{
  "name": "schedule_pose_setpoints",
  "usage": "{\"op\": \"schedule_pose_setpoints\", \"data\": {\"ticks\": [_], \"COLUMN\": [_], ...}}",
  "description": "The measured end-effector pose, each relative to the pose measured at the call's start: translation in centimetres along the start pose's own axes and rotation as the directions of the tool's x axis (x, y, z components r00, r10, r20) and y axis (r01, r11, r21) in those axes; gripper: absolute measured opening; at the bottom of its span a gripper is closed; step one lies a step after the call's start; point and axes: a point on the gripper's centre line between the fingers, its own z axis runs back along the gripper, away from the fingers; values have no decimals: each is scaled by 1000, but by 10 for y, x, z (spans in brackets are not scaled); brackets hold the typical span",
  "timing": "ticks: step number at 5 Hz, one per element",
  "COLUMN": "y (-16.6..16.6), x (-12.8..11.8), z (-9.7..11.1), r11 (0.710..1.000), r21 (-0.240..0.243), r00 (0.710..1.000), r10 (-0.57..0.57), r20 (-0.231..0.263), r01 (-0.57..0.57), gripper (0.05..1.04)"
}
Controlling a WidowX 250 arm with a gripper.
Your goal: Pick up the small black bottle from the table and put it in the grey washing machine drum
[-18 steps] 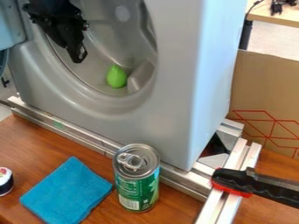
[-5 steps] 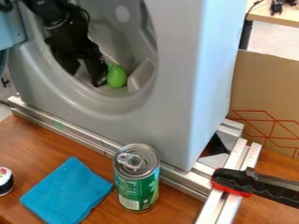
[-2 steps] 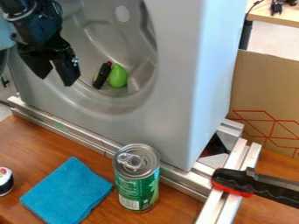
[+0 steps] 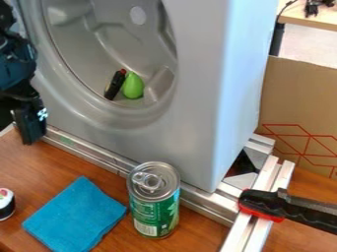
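My gripper (image 4: 27, 120) hangs at the left edge of the view, in front of the grey washing machine's lower left side and over the metal rail; whether it is open cannot be told. Inside the round drum opening, a black object with a red tip (image 4: 115, 84) leans beside a green pear-shaped thing (image 4: 133, 86). The grey machine (image 4: 191, 123) stands behind the rail.
On the wooden table (image 4: 125, 241) are a blue cloth (image 4: 76, 216), a green can (image 4: 154, 201) and a small white-and-black round item (image 4: 6, 204). A black-and-red handled tool (image 4: 283, 205) lies across the metal rails (image 4: 253, 229) at the right.
My gripper has come out of the drum and moved left and down to the view's edge. The black object with the red tip now stays in the drum beside the green thing, which shifted slightly.
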Motion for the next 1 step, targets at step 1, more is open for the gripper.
{"op": "schedule_pose_setpoints", "data": {"ticks": [1], "y": [9], "x": [-10], "z": [-4], "r11": [1000], "r21": [13], "r00": [1000], "r10": [11], "r20": [-21], "r01": [-11], "gripper": [1001]}}
